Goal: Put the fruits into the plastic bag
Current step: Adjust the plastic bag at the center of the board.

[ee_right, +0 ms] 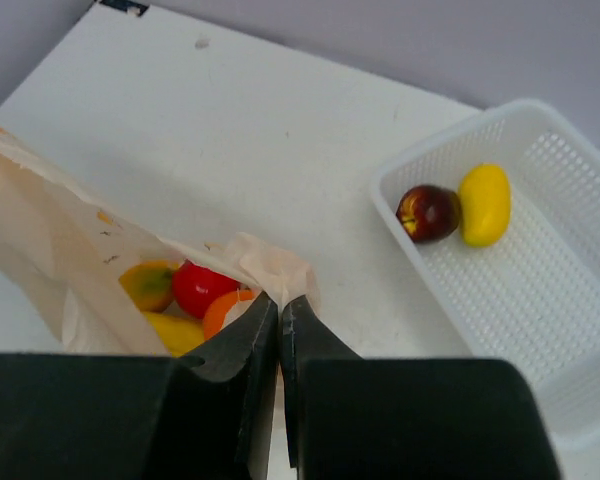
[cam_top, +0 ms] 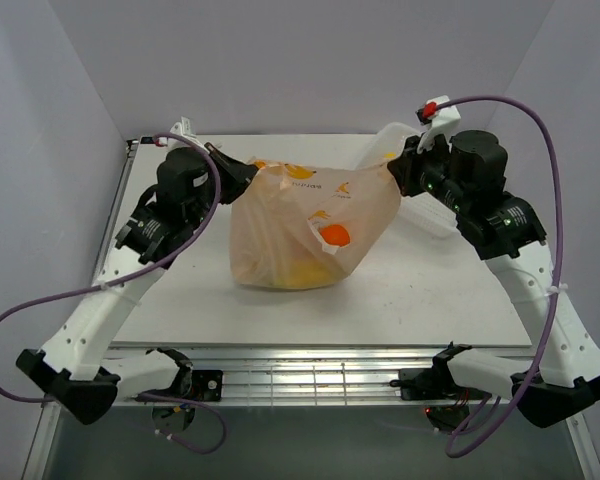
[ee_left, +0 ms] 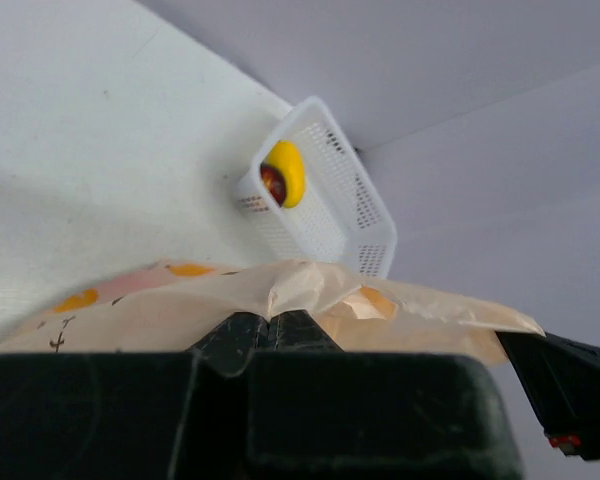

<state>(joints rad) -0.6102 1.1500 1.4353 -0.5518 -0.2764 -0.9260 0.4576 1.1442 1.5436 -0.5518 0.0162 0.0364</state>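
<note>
The peach plastic bag (cam_top: pixel 300 225) hangs stretched between both grippers above the table. My left gripper (cam_top: pixel 248 178) is shut on the bag's left rim (ee_left: pixel 280 290), with film pinched between its fingertips (ee_left: pixel 268 320). My right gripper (cam_top: pixel 396 176) is shut on the right rim (ee_right: pixel 270 270). Inside the bag, in the right wrist view, lie a red fruit (ee_right: pixel 202 287), an orange (ee_right: pixel 225 308), a yellow-green piece (ee_right: pixel 148 284) and the banana (ee_right: pixel 175 333). An orange (cam_top: pixel 335 235) shows through the film from above. A dark-red fruit (ee_right: pixel 428 212) and a yellow fruit (ee_right: pixel 484 203) lie in the basket.
The white lattice basket (ee_right: pixel 540 330) stands on the table at the back right, just behind and under my right gripper; in the left wrist view the basket (ee_left: pixel 330 210) appears beyond the bag. Grey walls close in the table on three sides.
</note>
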